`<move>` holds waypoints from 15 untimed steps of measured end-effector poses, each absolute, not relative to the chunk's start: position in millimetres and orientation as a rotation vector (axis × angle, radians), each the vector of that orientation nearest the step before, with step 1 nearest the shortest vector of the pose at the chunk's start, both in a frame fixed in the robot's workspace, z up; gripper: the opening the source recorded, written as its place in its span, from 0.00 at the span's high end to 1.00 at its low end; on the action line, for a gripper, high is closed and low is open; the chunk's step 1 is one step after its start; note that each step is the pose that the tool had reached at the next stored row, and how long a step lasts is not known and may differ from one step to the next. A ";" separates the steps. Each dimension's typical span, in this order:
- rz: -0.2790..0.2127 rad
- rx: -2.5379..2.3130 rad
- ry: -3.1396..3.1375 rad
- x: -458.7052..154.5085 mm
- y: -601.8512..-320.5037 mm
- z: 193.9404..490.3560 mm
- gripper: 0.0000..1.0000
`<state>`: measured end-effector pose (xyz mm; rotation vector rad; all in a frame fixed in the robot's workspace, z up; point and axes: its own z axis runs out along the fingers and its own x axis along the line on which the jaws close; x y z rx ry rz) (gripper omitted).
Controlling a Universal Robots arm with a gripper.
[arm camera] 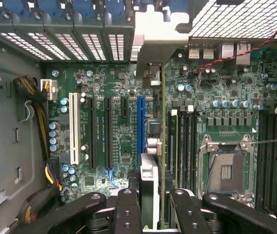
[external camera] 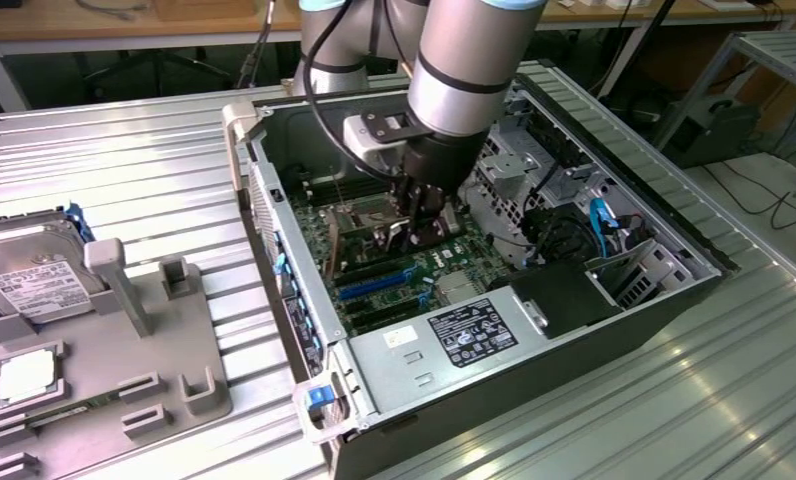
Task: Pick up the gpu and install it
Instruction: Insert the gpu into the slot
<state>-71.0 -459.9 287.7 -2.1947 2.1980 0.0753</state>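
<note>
The gpu (arm camera: pixel 154 146) is held edge-on inside the open computer case (external camera: pixel 665 225), upright over the motherboard (arm camera: pixel 216 92), its silver end bracket (arm camera: pixel 153 36) toward the case's rear slot openings. In the wrist view the card runs just beside the blue expansion slot (arm camera: pixel 140 122); it appears to stand over a slot rather than seated, though the lower edge is hidden.

The gripper (arm camera: pixel 150 209) is partly closed on the gpu, one finger on each face of the card, gripping its top edge. This grip keeps the board vertical so its connector edge can meet a slot squarely. In the exterior view the gripper (external camera: pixel 418 225) reaches down from the arm (external camera: pixel 472 70) into the case.

Beside the card lies the empty processor socket (arm camera: pixel 226 170), its retention frame open. The power supply (external camera: pixel 472 335) carries a black label; its text is not legible. Outside the case, a grey parts fixture (external camera: pixel 118 390) holds a hard drive (external camera: pixel 31 275) with a white label, also unreadable, and a processor chip (external camera: pixel 25 372).
</note>
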 end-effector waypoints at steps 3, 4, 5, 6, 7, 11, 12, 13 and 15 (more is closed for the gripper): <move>0.073 -2.196 2.199 -71.0 -459.9 284.5 0.72; 0.071 -2.197 2.200 -71.0 -459.9 284.1 0.72; 0.068 -2.198 2.202 -71.1 -459.8 283.8 0.72; 0.067 -2.198 2.202 -71.5 -459.8 283.5 0.72; 0.067 -2.199 2.202 -72.3 -459.9 283.1 0.72; 0.067 -2.199 2.202 -73.1 -459.8 281.9 0.72; 0.067 -2.199 2.202 -73.1 -459.8 280.9 0.72; 0.067 -2.199 2.202 -73.3 -459.8 280.2 0.72; 0.067 -2.199 2.202 -73.9 -459.8 278.5 0.72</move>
